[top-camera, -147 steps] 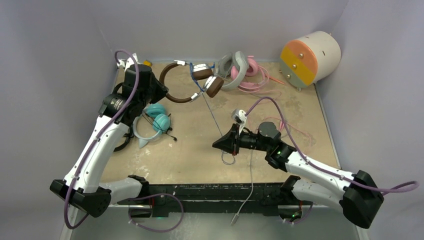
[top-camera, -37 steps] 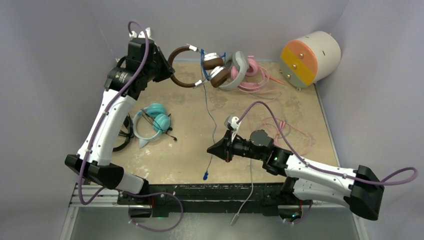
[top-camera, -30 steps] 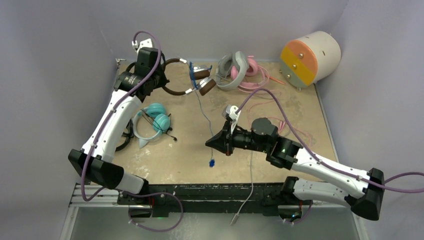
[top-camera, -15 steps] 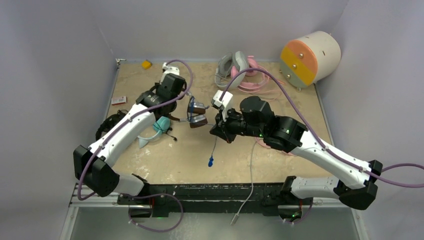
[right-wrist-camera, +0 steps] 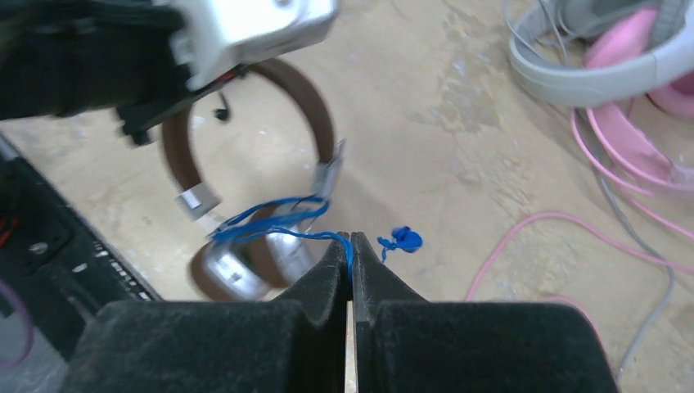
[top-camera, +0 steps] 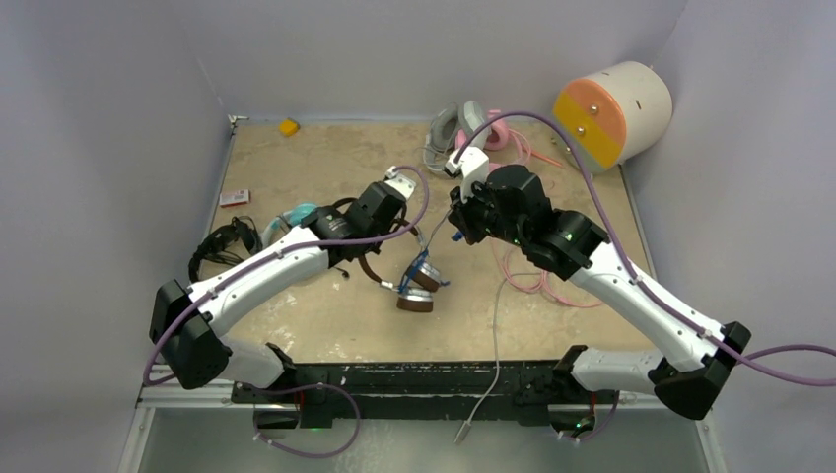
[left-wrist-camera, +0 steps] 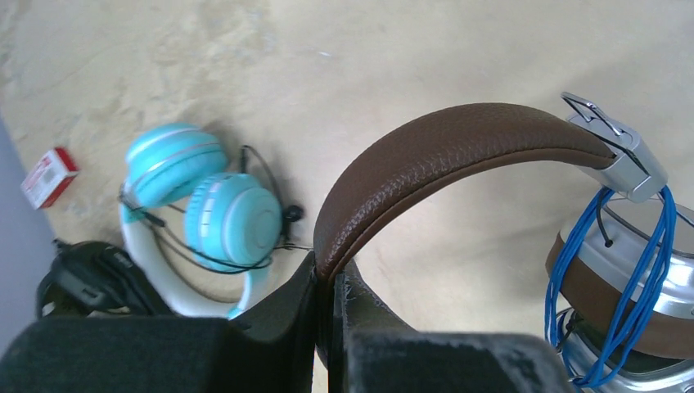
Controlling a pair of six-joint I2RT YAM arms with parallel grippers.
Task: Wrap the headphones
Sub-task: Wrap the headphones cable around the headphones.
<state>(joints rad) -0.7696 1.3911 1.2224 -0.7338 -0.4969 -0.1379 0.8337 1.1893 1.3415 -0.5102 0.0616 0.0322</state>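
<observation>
Since only a thin blue cable (top-camera: 423, 270) joins the two grips in the top view, a sharp pull by the right gripper (top-camera: 456, 229) could drag the brown-and-silver headphones (top-camera: 415, 292) out of the left gripper (top-camera: 370, 241). The loops already wound could also be slackened.

In the left wrist view, the fingers are seen clenched on the brown headband (left-wrist-camera: 442, 143), with the ear cups (left-wrist-camera: 622, 286) to their right. Teal-and-white headphones (left-wrist-camera: 209, 217) and black headphones (left-wrist-camera: 90, 278) lie to their left, apart.

In the right wrist view, the cable is pinched between tightly closed fingers; with so thin a hold, it could be lost. The blue plug (right-wrist-camera: 401, 241) is seen just right of the fingertips. A pink cable (right-wrist-camera: 524, 237) further right could be snagged.
</observation>
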